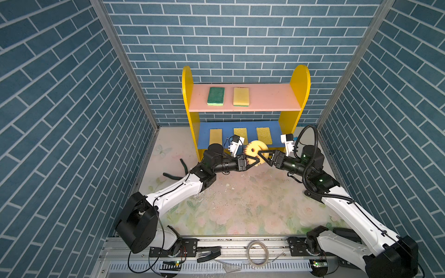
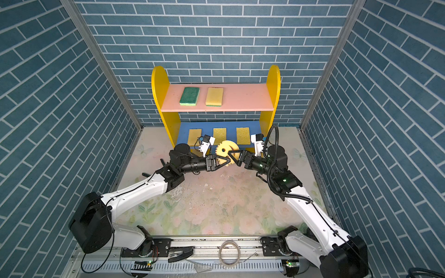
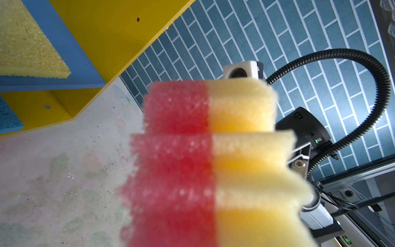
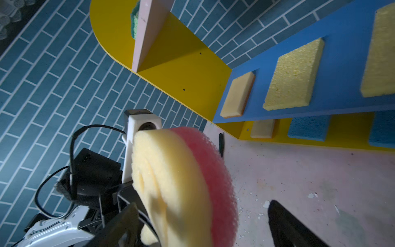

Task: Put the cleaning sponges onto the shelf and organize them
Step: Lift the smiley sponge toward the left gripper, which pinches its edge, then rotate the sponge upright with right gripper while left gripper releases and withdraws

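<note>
While holding the round yellow-pink sponge [image 1: 255, 146] in left fingers [image 2: 223, 164], with right fingers [image 4: 286, 222] wide, judged it light and squashy; best pinched across its thickness.

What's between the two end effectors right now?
A round yellow foam sponge with pink underside, clamped by the left end effector, right end effector open; seen in both top views.

Yellow-and-pink round sponge [image 1: 252, 147]; blue brick-patterned walls [image 1: 216, 36]
</note>
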